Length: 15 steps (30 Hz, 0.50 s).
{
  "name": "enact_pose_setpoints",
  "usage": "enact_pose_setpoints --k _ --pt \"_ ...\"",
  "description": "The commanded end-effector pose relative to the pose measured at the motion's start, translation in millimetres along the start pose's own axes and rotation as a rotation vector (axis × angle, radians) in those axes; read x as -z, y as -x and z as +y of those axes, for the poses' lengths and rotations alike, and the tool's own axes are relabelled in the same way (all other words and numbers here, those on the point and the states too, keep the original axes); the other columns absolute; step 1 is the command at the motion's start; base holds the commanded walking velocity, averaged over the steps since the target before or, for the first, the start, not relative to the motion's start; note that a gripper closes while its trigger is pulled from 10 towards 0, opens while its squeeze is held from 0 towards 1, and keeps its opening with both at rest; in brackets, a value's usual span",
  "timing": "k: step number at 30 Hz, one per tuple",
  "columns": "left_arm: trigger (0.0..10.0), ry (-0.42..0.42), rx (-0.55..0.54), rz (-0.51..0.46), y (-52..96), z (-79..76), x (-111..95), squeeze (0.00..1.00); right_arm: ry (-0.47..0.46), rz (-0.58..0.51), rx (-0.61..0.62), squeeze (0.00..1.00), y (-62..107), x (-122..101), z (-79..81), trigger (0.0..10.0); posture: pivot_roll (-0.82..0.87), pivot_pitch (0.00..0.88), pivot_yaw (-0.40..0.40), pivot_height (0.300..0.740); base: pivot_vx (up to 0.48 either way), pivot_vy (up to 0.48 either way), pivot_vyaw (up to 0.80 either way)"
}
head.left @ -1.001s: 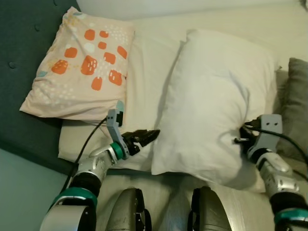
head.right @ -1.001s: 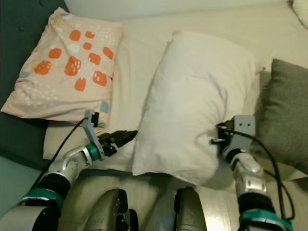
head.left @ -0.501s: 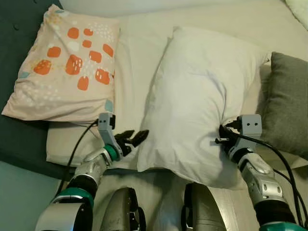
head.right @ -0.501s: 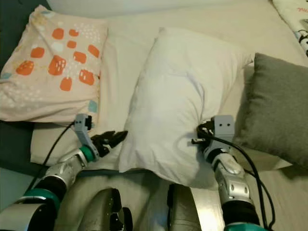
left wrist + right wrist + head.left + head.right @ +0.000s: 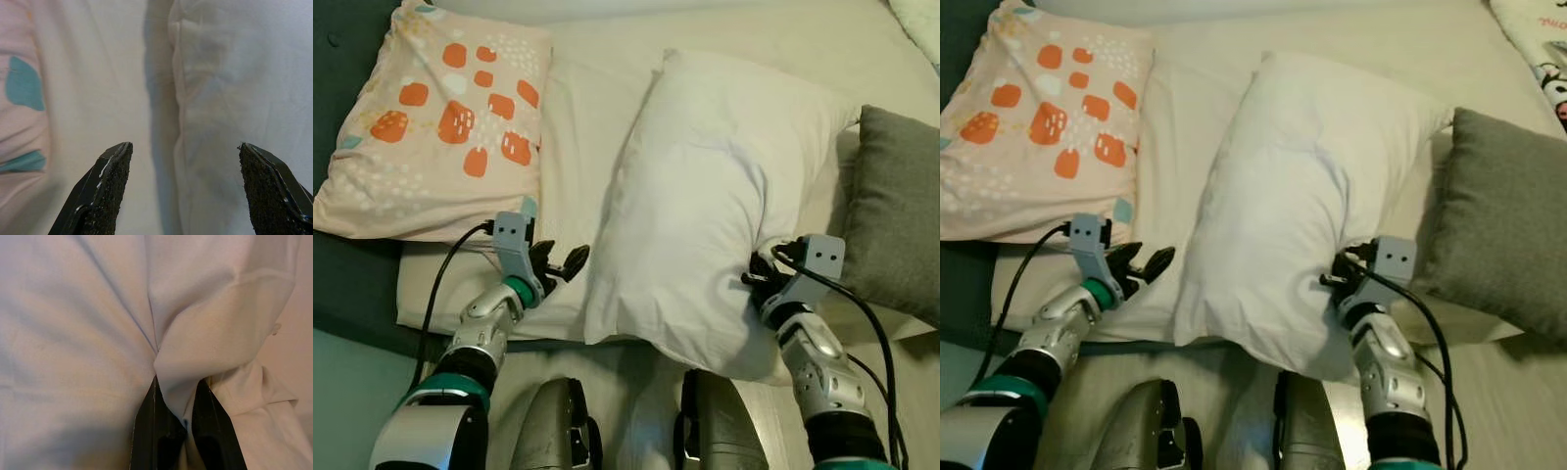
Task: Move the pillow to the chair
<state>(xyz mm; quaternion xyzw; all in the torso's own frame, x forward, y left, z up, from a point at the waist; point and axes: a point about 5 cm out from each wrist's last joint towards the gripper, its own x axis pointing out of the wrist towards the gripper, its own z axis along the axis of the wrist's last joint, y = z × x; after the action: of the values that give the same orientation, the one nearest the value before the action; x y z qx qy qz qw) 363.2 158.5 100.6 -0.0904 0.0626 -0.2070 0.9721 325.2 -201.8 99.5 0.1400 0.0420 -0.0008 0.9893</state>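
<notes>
The white pillow (image 5: pixel 724 196) lies on the bed, plump and a little crumpled, set at a slant across the cream sheet (image 5: pixel 597 117). Everything else can be placed from it.

On its right edge, low down, the right gripper (image 5: pixel 759 284) has a fold of the pillow's cover pinched between its two black fingers (image 5: pixel 151 431); in the right wrist view the cloth bunches up into creases where the fingers close on it, so that pincer is clamped on the pillow's fabric. The silver arm behind it runs back toward the robot's body, with a black cable looping along it.

On the pillow's left side, near its lower corner, the left gripper (image 5: pixel 563 264) sits just beside the pillow without touching it. Its fingers (image 5: pixel 102 191) stand wide apart, and the left wrist view looks between them at the pillow's seamed edge and the strip of sheet next to it.

Further left of the pillow, beyond that strip of sheet, rests a pink pillow with orange patches (image 5: pixel 431 127), lying partly against the dark teal headboard (image 5: pixel 342 294). To the pillow's right, close against it, sits a grey cushion (image 5: pixel 901 206). Below the pillow, nearest the camera, are the robot's two rounded grey legs (image 5: pixel 558 431).
</notes>
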Motion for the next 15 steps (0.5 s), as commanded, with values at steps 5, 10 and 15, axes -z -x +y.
enact_pose_setpoints --k 5,10,15 --pt "10.0 -0.015 -0.015 0.023 2.0 1.4 5.9 0.0 -0.032 0.023 -0.008 0.0 3.9 12.9 8.5 10.0 -0.02 0.243 0.157 0.597 0.0 0.0 0.0" --pt "10.0 -0.028 -0.014 0.023 1.0 -0.6 6.5 0.0 -0.023 0.027 -0.012 0.0 4.7 14.1 11.2 10.0 -0.01 0.241 0.161 0.577 0.0 0.0 0.0" --pt "10.0 -0.027 -0.031 0.008 0.1 0.2 3.6 0.0 -0.02 0.019 -0.021 0.0 4.8 13.9 13.7 10.0 -0.01 0.241 0.161 0.562 0.0 0.0 0.0"
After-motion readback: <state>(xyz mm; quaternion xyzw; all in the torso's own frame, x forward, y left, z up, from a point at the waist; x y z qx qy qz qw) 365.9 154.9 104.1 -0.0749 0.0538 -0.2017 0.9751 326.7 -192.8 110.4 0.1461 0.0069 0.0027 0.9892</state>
